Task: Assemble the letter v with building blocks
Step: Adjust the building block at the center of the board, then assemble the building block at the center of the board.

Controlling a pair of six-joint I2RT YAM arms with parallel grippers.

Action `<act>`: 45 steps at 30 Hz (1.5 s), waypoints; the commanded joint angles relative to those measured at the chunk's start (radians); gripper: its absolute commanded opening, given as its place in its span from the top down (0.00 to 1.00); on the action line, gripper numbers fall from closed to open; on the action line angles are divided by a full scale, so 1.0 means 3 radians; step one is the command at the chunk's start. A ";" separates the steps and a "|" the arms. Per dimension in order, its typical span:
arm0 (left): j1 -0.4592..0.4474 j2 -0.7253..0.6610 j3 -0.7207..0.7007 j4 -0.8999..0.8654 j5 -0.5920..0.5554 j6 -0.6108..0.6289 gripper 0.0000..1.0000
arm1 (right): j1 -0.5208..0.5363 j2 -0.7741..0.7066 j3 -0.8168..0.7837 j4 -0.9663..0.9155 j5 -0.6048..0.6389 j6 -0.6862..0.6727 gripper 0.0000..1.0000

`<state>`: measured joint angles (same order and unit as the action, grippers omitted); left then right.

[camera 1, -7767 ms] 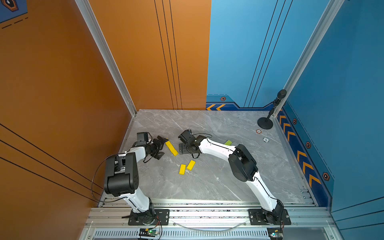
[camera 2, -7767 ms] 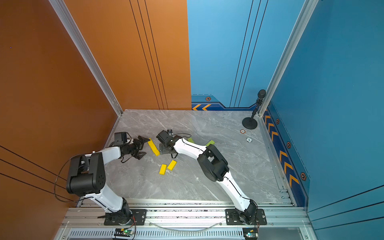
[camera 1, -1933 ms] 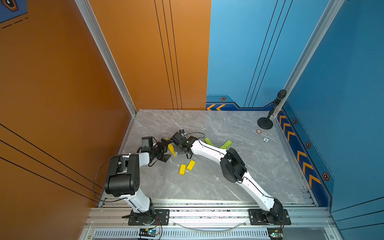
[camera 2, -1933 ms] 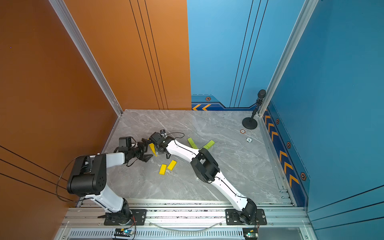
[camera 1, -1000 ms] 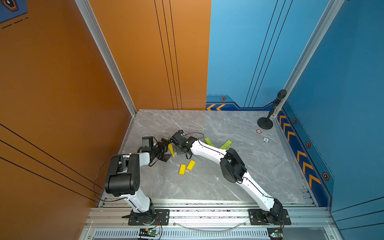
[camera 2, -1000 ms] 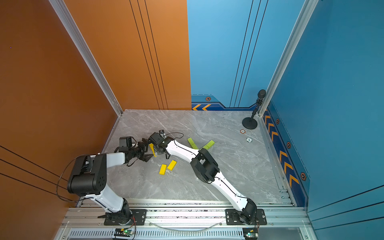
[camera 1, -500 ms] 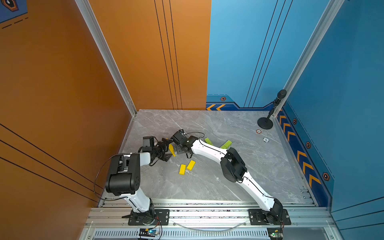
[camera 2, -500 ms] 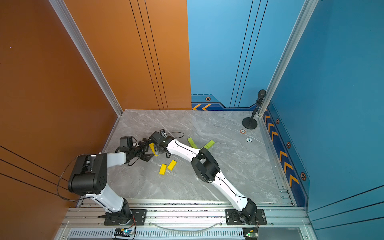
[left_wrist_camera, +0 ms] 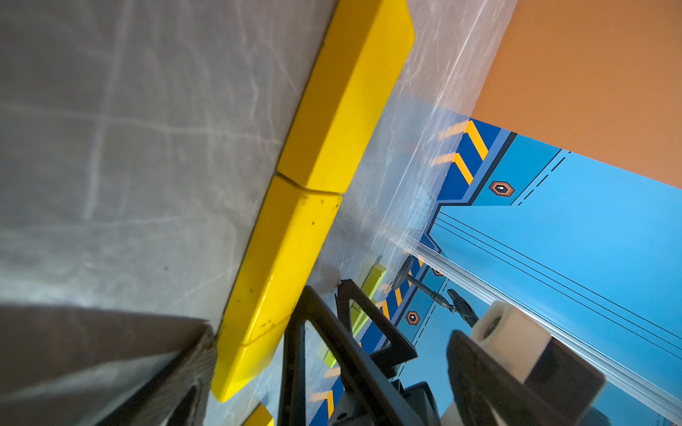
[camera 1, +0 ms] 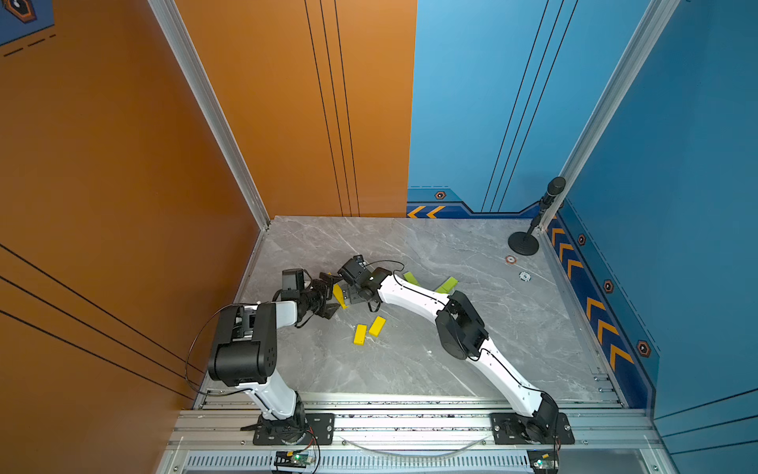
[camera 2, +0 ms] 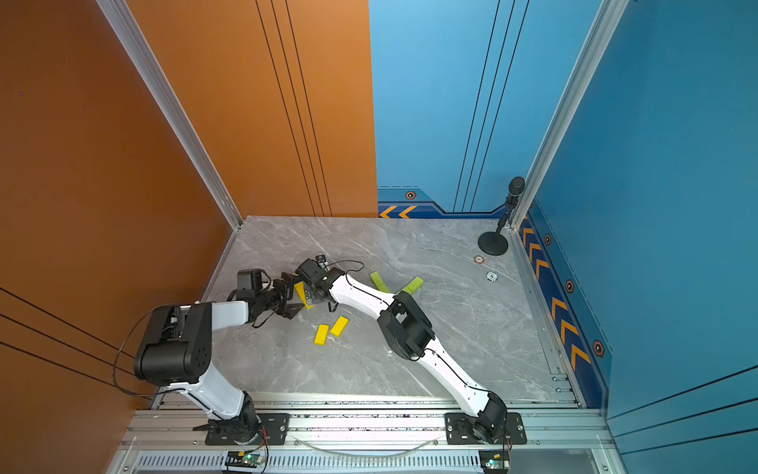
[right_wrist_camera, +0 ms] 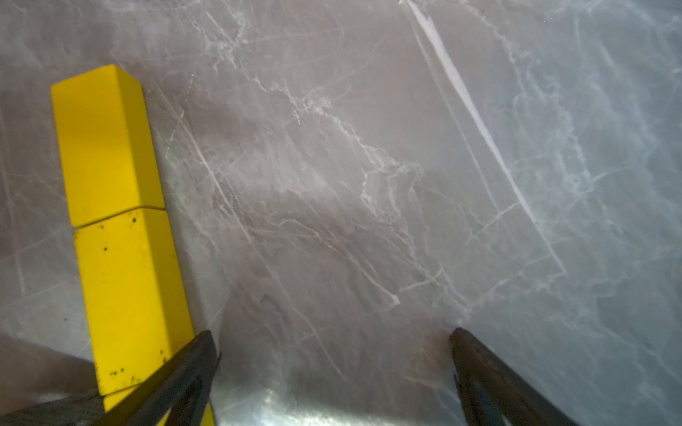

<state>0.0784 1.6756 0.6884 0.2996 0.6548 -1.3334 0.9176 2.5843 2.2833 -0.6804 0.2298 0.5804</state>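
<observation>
1. Left claw (camera 1: 331, 296) spread wide, gripping nothing, around the end of a row of yellow rectangular blocks (camera 1: 339, 294) at nine o'clock on the grey marble table (camera 1: 410, 369).
2. Right claw (right_wrist_camera: 332, 339) wide, empty, just beside that row.
3. Two loose yellow blocks (camera 1: 360, 334) at the row's five o'clock, and two lime-green blocks (camera 1: 447, 284) at three.

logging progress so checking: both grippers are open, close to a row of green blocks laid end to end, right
No: the row of blocks is yellow, not green; the right wrist view shows it. The left gripper and right gripper are open, close to it, blocks end to end.
</observation>
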 commanded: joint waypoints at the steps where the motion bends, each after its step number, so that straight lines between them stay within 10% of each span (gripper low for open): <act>1: 0.0050 -0.0074 -0.0041 -0.0070 -0.0002 0.0020 0.02 | -0.0063 0.0033 -0.0165 -0.0232 -0.0199 0.0083 0.00; 13: 0.0159 -0.0465 0.0068 -0.0677 -0.0003 0.0333 0.02 | -0.0131 -0.0286 -0.0182 -0.0242 -0.0128 0.0023 0.00; 25: 0.0363 -0.1429 0.0407 -0.2361 -0.0224 0.1484 0.02 | 0.0063 -0.1378 -0.1002 -0.0564 0.0207 0.0289 0.00; 45: 0.0374 -0.1680 -0.0025 -0.2120 0.0130 0.1568 0.02 | 0.0433 -0.1571 -0.1950 -0.0558 0.0038 0.1217 0.20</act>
<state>0.1917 1.1595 0.6949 -0.3550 0.6624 -0.9001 1.0424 2.0914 1.7199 -0.8516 0.2550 0.8768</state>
